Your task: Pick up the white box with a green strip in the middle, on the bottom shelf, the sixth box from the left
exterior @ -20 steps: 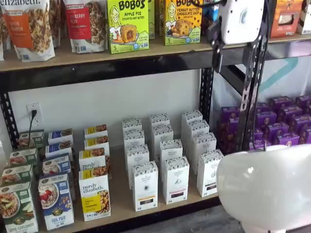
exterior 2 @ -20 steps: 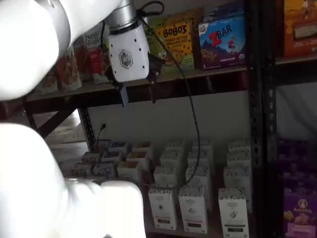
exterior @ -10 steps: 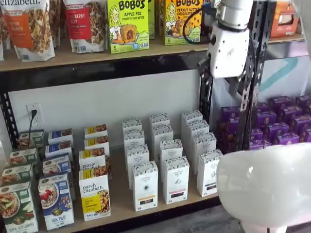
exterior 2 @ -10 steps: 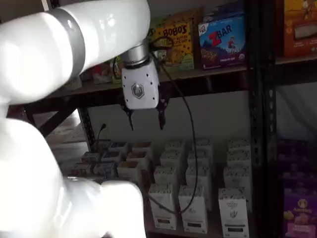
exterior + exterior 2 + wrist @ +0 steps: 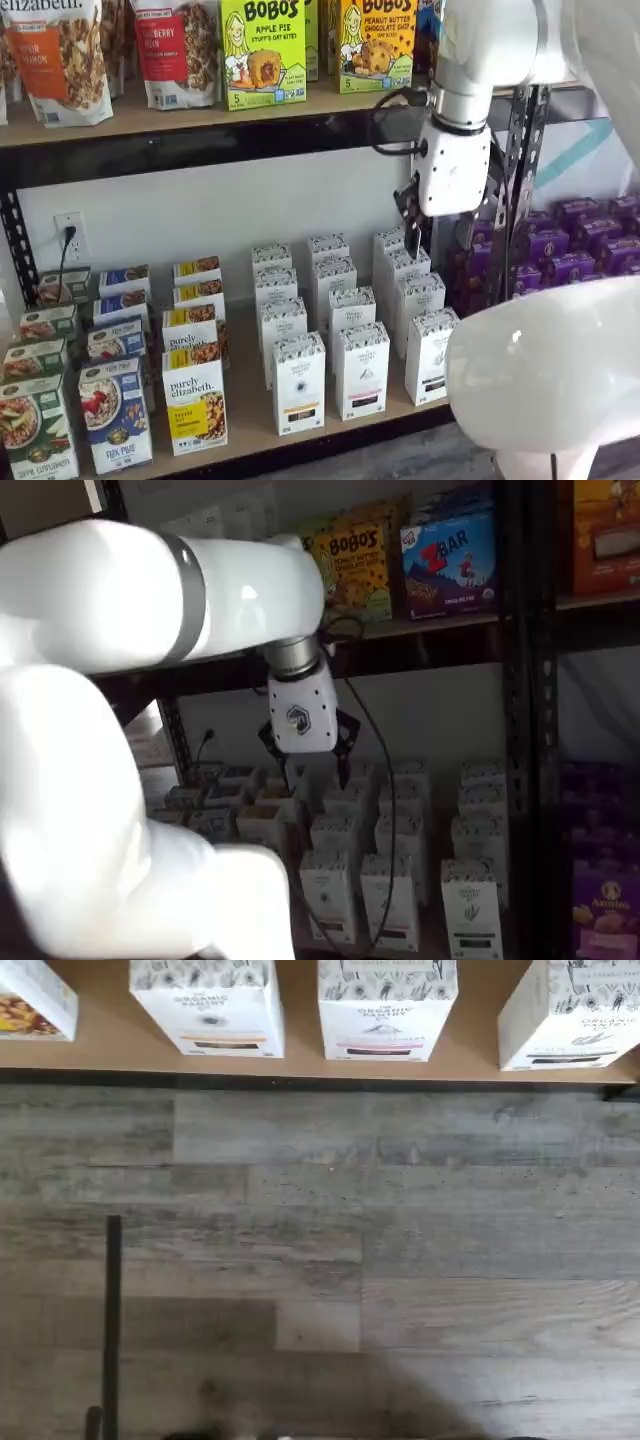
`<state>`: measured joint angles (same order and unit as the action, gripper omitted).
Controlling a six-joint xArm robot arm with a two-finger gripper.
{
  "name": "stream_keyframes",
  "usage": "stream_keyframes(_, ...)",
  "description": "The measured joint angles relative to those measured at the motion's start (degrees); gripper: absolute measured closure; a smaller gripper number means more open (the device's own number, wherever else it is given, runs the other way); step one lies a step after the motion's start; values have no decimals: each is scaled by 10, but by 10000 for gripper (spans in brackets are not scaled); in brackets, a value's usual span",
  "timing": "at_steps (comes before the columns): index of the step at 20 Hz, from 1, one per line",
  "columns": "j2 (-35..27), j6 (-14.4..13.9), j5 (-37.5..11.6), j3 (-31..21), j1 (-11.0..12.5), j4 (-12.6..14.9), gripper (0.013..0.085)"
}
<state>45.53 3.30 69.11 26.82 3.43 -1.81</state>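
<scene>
**Shelf views: gripper above the white cartons, nothing grabbed yet**

The similar carton (image 5: 361,370) down-left of the gripper (image 5: 437,235) isn't the one. The white box (image 5: 430,355) sits well below the wide-open, empty fingers, at the front of the bottom shelf (image 5: 250,405). Best bet: it moves forward and right as it lowers, and straddles only that box.

The white box (image 5: 430,356) stands upright at the front of the rightmost row of white cartons on the bottom shelf (image 5: 245,400), a speckled band round its top. The shelf is a pale wooden board with a dark front rail.
</scene>
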Motion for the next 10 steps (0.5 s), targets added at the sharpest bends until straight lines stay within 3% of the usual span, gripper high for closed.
stream_keyframes(10, -59, -11, -133, -66, 3, 30, 130)
